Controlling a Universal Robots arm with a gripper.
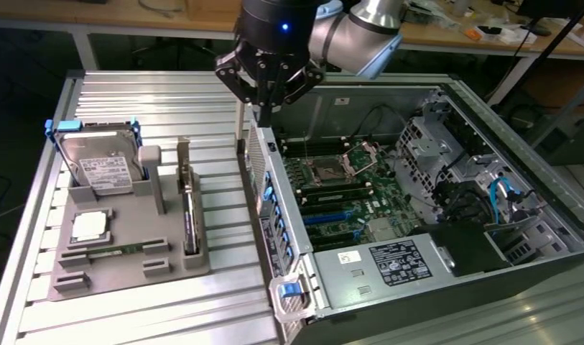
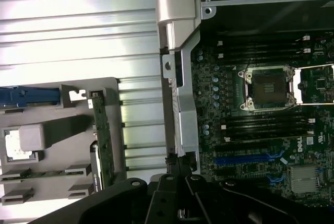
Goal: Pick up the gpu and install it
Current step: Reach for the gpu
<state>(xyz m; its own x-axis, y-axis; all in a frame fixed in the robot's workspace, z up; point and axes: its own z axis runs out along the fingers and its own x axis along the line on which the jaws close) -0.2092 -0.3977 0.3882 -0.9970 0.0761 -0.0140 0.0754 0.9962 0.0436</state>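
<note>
Gpu (image 1: 189,223) upright in holder (image 1: 128,269); computer case (image 1: 265,215) on exterior view's right.

Closed fingers (image 1: 263,108) hover above the computer case (image 1: 256,162) wall; toward the exterior view's left of them, the gpu (image 1: 189,219) stands edgewise.

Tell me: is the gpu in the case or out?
Out. The gpu stands on edge in the gray holder, outside the case.

- gpu (image 2: 102,139): green board edge with small dark components.
- hard drive (image 1: 102,167): silver, white printed label, blue frame.
- holder (image 1: 110,267): plain grey.
- table (image 1: 157,93): silver, ribbed lengthwise stripes.
- motherboard (image 1: 335,190): green, blue and black slots.
- end effector (image 1: 266,108): black.
</note>
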